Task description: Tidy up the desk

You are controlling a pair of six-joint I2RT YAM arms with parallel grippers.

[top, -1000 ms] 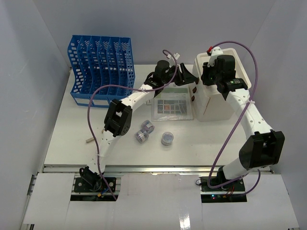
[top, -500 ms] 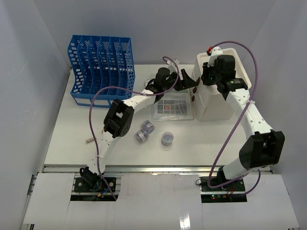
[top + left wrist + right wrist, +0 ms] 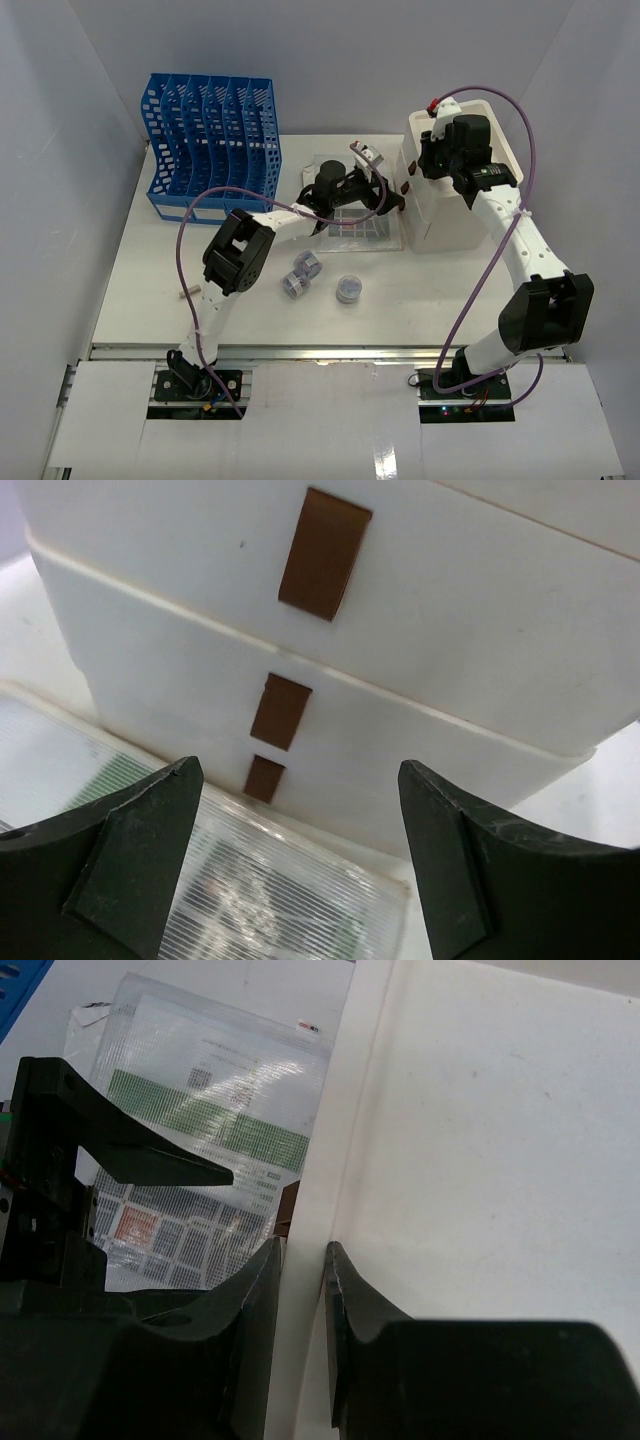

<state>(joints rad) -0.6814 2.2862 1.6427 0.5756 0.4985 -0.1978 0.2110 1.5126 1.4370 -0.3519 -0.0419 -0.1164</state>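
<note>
The white desk (image 3: 150, 290) carries a cream drawer cabinet (image 3: 470, 220) at the back right. My left gripper (image 3: 385, 195) is open just in front of the cabinet's drawer fronts (image 3: 450, 630), which have brown handles (image 3: 322, 553). Nothing is between its fingers (image 3: 140, 830). It hangs over a clear document sleeve (image 3: 250, 900) lying flat against the cabinet's foot. My right gripper (image 3: 418, 165) is shut on the top edge of the cabinet's front wall (image 3: 340, 1110), one finger (image 3: 255, 1290) outside and the other inside.
A blue slotted file rack (image 3: 212, 145) stands at the back left. The clear sleeve (image 3: 355, 225) holds a printed sheet. Two small rolls (image 3: 300, 275) and a round tub (image 3: 349, 289) lie in front of it. A small stick (image 3: 186, 293) lies near the left edge.
My left gripper has opened wide and drawn back a little from the cabinet's front, down over the sleeve. The right arm has not moved.
</note>
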